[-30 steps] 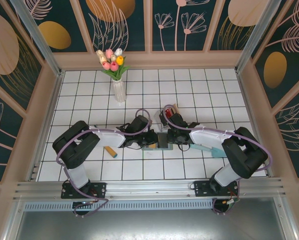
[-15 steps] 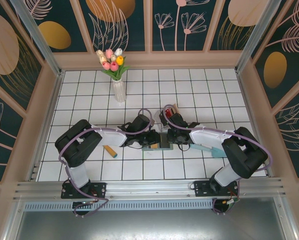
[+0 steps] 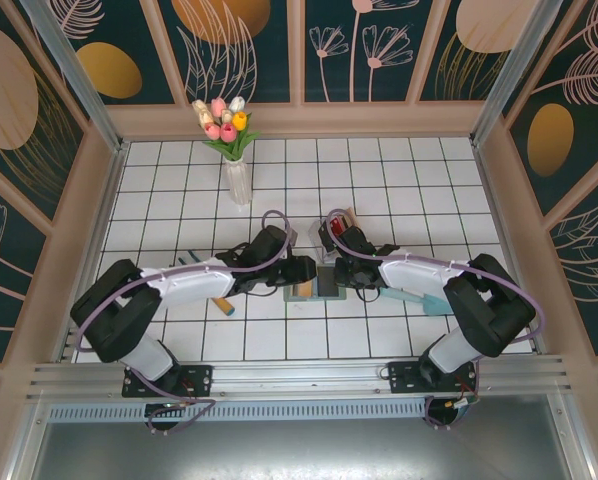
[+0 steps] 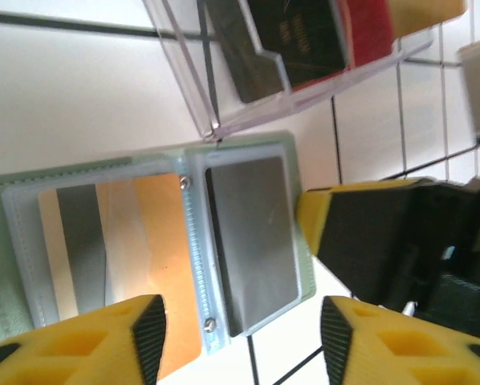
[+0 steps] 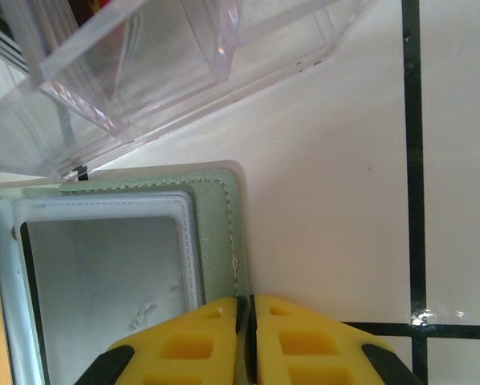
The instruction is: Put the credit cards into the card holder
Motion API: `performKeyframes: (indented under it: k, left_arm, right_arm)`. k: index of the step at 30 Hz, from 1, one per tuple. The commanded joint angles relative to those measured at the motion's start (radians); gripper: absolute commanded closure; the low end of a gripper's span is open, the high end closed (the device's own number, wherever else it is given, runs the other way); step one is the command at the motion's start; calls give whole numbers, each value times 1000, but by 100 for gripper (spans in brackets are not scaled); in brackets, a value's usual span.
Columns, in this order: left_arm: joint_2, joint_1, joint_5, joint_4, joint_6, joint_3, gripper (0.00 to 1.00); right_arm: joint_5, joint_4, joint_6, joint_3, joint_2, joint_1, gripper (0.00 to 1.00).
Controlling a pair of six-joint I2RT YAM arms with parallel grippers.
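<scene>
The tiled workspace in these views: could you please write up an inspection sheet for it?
Surface: white tiled table with dark grout lines.
Job's things: sage grey-green bifold card holder lies open; dark grey card sits in one clear pocket, tan card in the other.
Clutter: clear plastic box with red and dark contents, beside the holder; small tan and blue item by the left arm, too small to identify.
Grippers: left gripper open over the holder; right gripper shut on the holder's edge.
Cables: lilac cables run along both arms.
Surroundings: white vase of tulips; dark floral wall panels.
</scene>
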Motion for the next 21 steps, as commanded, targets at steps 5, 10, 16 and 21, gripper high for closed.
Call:
performKeyframes:
  k: [5,10,16,21]
  left_arm:
    - [-10,56,-96,-120,-5,-47,39]
    - [0,83,-80,-86,-24,-71,36]
    - [68,91,15,-11,-33,-74,40]
    - [105,91,79,41,-47,-72,45]
  right_arm:
    - [47,-18,5,-35,36,-19,88]
    - [44,-14,8,-43,39,-19,87]
    - [38,-10,7,-44,44,-19,87]
    - [37,-7,8,-45,47,-19,88]
